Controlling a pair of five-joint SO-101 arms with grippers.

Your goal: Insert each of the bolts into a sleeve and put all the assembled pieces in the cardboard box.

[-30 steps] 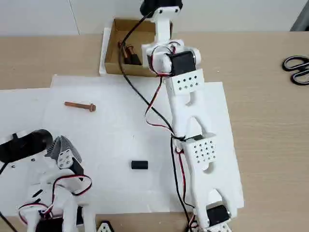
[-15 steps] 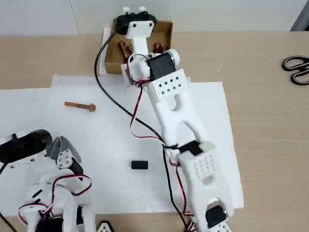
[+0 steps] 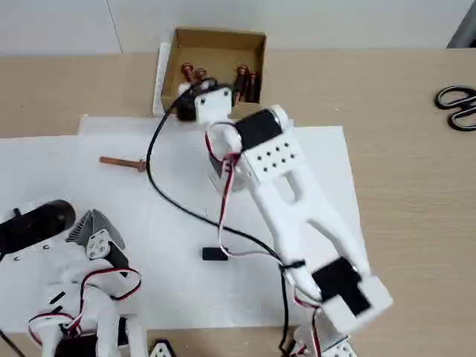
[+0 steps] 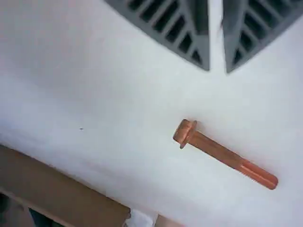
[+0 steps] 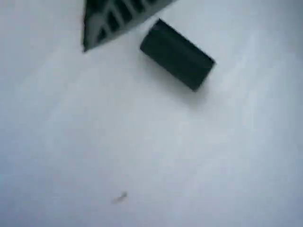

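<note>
Left gripper (image 4: 217, 66), at the lower left of the high view: its two grey ribbed jaws stand almost pressed together, with a thin slit between them and nothing held. Beyond the jaws, and apart from them, a copper flanged bolt (image 4: 222, 153) lies flat on the white sheet (image 4: 94, 94). In the high view this bolt sits at centre left, head toward the right and shank toward the left edge. Right gripper (image 5: 102, 26): a grey ribbed part of it shows close to a black sleeve (image 5: 177, 54), which lies on its side on the same sheet. Whether this gripper is spread or closed cannot be told. In the high view the sleeve lies just below frame centre, well apart from the bolt. The right arm (image 3: 297, 201) slants from the lower right up toward the near wall of the box. Cardboard box (image 3: 175, 44), top centre, on the wooden table (image 3: 401, 186): it holds the assembled pieces (image 3: 245, 82), copper bolts seated in black sleeves, in two groups against its left and right halves. Scissors (image 3: 455, 106) lie on the table at the right edge.
</note>
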